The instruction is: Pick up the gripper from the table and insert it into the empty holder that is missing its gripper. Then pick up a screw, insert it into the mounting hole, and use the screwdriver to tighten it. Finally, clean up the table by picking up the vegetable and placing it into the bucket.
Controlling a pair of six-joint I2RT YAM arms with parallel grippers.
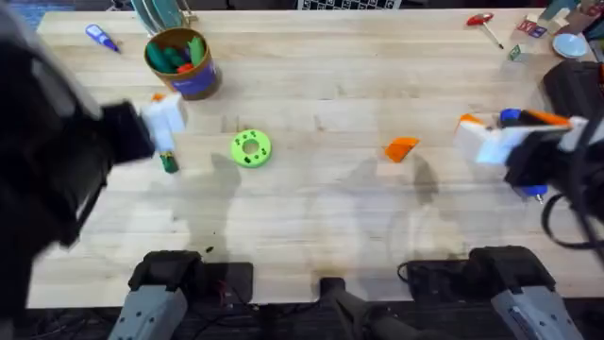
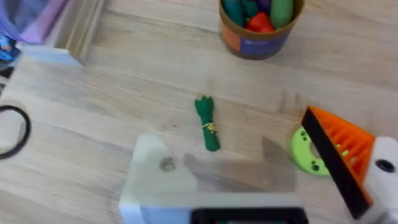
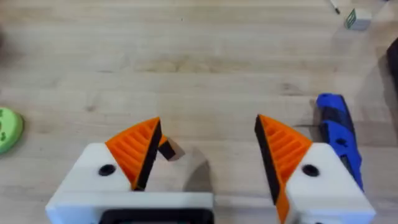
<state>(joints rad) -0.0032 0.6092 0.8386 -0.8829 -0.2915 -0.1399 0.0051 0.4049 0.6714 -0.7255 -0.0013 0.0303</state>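
The orange wedge gripper (image 1: pixel 402 148) lies alone on the table (image 1: pixel 321 217), right of centre. My left gripper (image 1: pixel 162 118) (image 2: pixel 236 146) is open. One of its fingers is a bare white holder (image 2: pixel 155 174), the other carries an orange ribbed pad (image 2: pixel 339 155). It hovers just above the dark green vegetable (image 1: pixel 169 162) (image 2: pixel 208 122). The bucket (image 1: pixel 181 61) (image 2: pixel 258 28) stands behind, with toy vegetables inside. My right gripper (image 1: pixel 472 137) (image 3: pixel 208 121) is open and empty, both orange pads on. The blue screwdriver (image 1: pixel 514 118) (image 3: pixel 339 130) lies beside it. The screw lies at the front, left of centre.
A lime-green disc with holes (image 1: pixel 250 148) (image 2: pixel 308 152) lies between the vegetable and the wedge. A small blue-purple screwdriver (image 1: pixel 101 38) is at the far left, and a red-handled tool (image 1: pixel 483 21) at the far right. Bare wood runs along the front, but for the screw.
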